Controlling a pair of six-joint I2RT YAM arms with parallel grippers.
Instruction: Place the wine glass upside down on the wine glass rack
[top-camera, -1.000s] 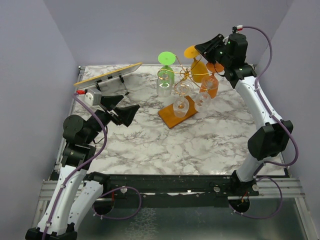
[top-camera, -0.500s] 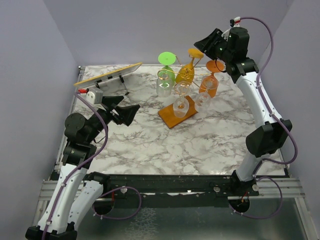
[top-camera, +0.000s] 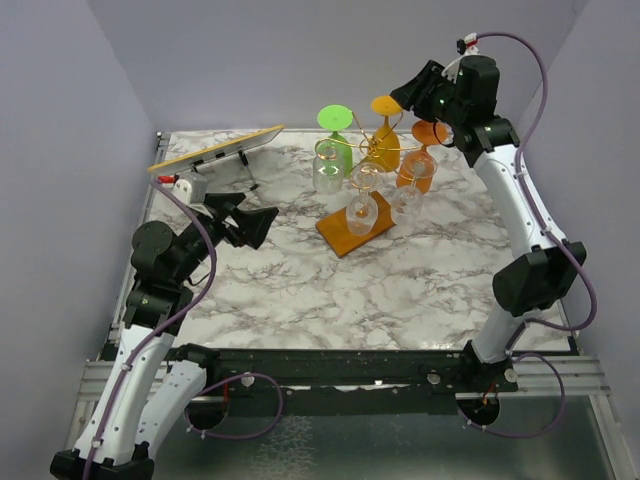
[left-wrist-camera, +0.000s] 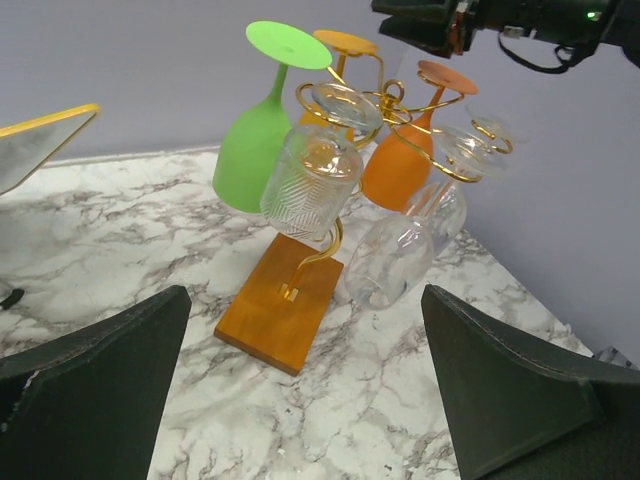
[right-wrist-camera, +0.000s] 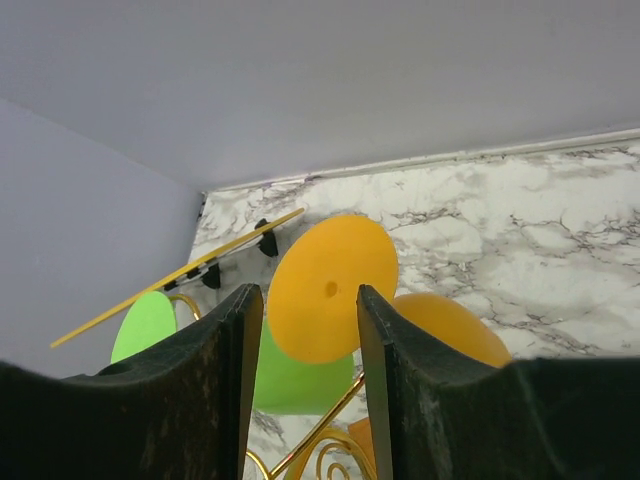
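Placement looked done: the yellow wine glass (top-camera: 386, 148) hung upside down on the rack (top-camera: 345, 236). Right gripper (top-camera: 409, 92) stood parted near its foot, left gripper (top-camera: 262, 226) wide apart; only withdrawal remained.

One wine glass rack (left-wrist-camera: 285, 318) stands on the one bench (top-camera: 300, 290). Six glasses hang on it, as far as the overlap lets me count. Three are coloured: one green glass (left-wrist-camera: 250, 150), one yellow-orange wine glass (right-wrist-camera: 330, 285) and one orange glass (left-wrist-camera: 400, 165). Three are clear: one patterned glass (left-wrist-camera: 315, 180) and two plain glasses (top-camera: 362, 213) (top-camera: 405, 201). There is one tilted board (top-camera: 215, 150). Two arms are present, with one left hand (top-camera: 255, 222) and one right hand (right-wrist-camera: 308, 300).
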